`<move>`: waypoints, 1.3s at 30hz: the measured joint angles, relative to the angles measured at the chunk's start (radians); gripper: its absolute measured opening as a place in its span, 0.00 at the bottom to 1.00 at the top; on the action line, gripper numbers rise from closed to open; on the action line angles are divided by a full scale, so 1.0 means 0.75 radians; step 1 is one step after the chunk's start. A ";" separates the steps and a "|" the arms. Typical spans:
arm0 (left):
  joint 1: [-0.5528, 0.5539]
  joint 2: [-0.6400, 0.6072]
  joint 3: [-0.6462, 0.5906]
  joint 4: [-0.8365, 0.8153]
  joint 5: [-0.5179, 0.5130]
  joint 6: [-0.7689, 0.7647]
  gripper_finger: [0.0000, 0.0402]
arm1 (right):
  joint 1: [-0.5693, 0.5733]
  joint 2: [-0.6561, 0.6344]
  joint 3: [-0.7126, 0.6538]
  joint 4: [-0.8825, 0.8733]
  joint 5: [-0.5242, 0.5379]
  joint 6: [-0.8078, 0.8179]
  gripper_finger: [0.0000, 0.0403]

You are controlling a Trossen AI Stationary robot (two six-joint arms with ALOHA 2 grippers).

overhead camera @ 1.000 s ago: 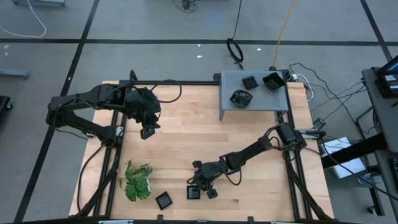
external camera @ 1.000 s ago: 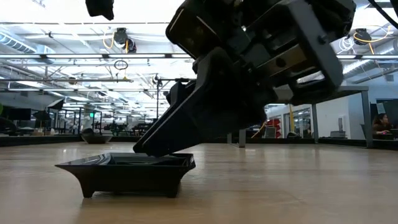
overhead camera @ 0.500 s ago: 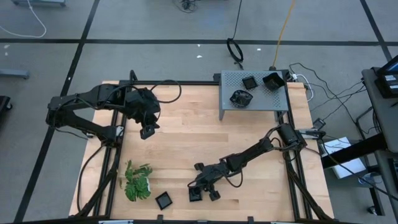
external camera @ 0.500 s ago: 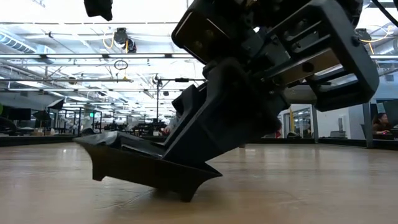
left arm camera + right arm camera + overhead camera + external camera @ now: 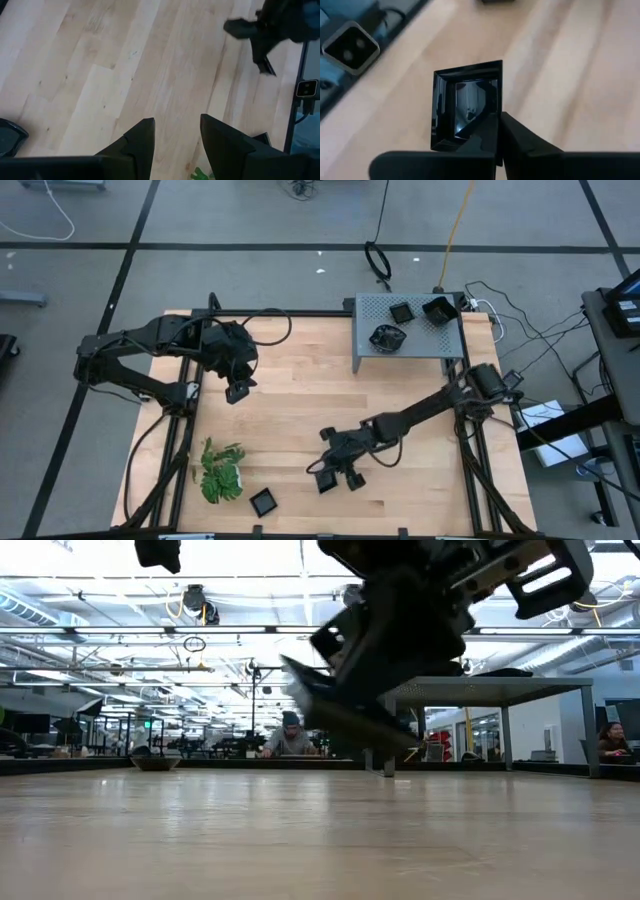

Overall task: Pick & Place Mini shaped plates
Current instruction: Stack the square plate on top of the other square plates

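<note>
A small square black mini shaped plate [image 5: 462, 105] hangs tilted above the wooden table [image 5: 300, 410] near its front middle, with my right gripper [image 5: 333, 476] shut on it; the low view shows the plate [image 5: 335, 705] clear of the wood. A second square plate [image 5: 263, 501] rests flat on the table to its left. Three more black plates [image 5: 401, 311] [image 5: 437, 309] [image 5: 387, 336] sit on the grey perforated stand [image 5: 370, 315] at the far right. My left gripper [image 5: 237, 390] hovers open over bare wood at the left. My right gripper pinches one side wall of the square plate [image 5: 496, 100], one finger [image 5: 487, 137] inside the dish and one [image 5: 522, 142] outside. The fingers slant down from the table's right. The plate is lifted clear and tilted, hanging below the fingertips.
A green leafy plant [image 5: 220, 472] lies at the near left, beside the second square plate. Black frame rails run along the table's left and right edges. Bare wood spreads across the table's middle, between the stand and my right gripper.
My right gripper has shut on the square plate's wall. The plate first tipped up on one edge, then came off the table, and now hangs tilted. The gripper has risen and gone a little toward the table's right edge with it.
</note>
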 joint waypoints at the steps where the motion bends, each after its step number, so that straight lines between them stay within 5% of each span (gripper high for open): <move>1: 0.000 0.000 0.000 0.000 0.000 0.000 0.40 | -0.011 -0.027 0.000 -0.061 0.013 -0.004 0.00; 12: 0.000 0.000 0.000 0.003 -0.011 0.015 0.40 | -0.203 -0.417 -0.001 -0.523 0.311 -0.027 0.00; 18: 0.000 0.000 0.000 0.006 -0.142 0.023 0.40 | -0.375 -0.615 -0.001 -0.677 0.419 -0.050 0.00; 27: 0.000 0.000 0.000 0.093 -0.285 -0.024 0.40 | -0.734 -0.830 -0.001 -0.765 0.482 -0.190 0.00; 39: 0.008 0.000 0.000 0.365 -0.551 -0.021 0.40 | -1.228 -0.985 -0.001 -0.946 0.482 0.063 0.00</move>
